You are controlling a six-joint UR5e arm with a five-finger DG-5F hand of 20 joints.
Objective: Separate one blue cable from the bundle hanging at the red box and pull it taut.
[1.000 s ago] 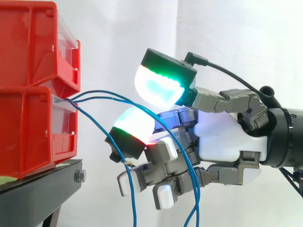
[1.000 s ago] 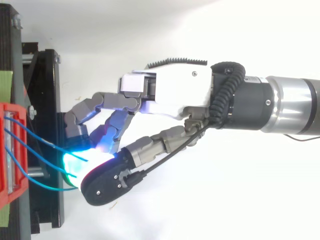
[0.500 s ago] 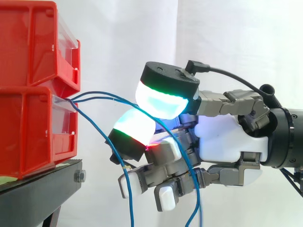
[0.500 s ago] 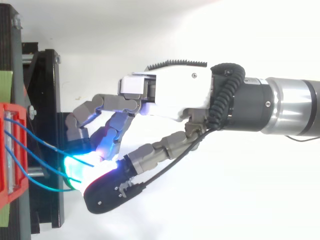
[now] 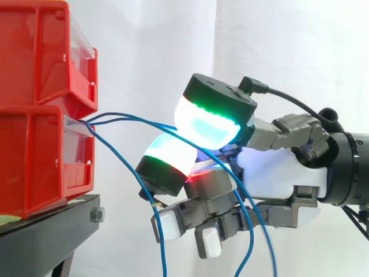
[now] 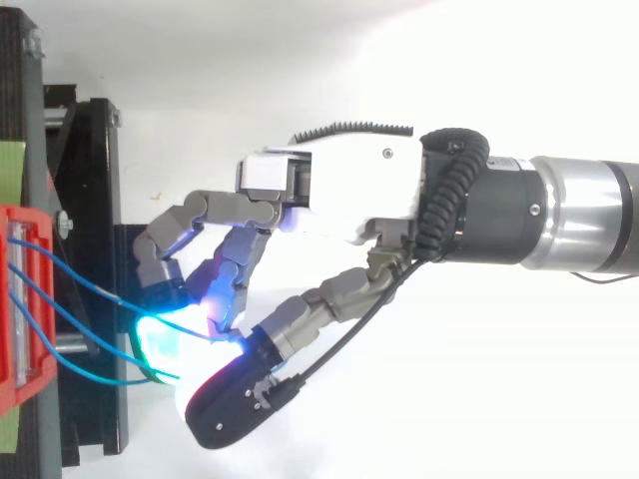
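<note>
Lab setup: white curtain [image 5: 277, 46], red bins [image 5: 34, 144].

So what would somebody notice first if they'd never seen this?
The robot hand at centre right in the side view, its fingers tipped with fat pads glowing cyan and green. Next, the bright red bins stacked at the left edge, with thin blue cables running from them into the pinching fingers.

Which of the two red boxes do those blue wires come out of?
The lower red box; the blue wires leave its front top edge, beneath the upper box.
</note>
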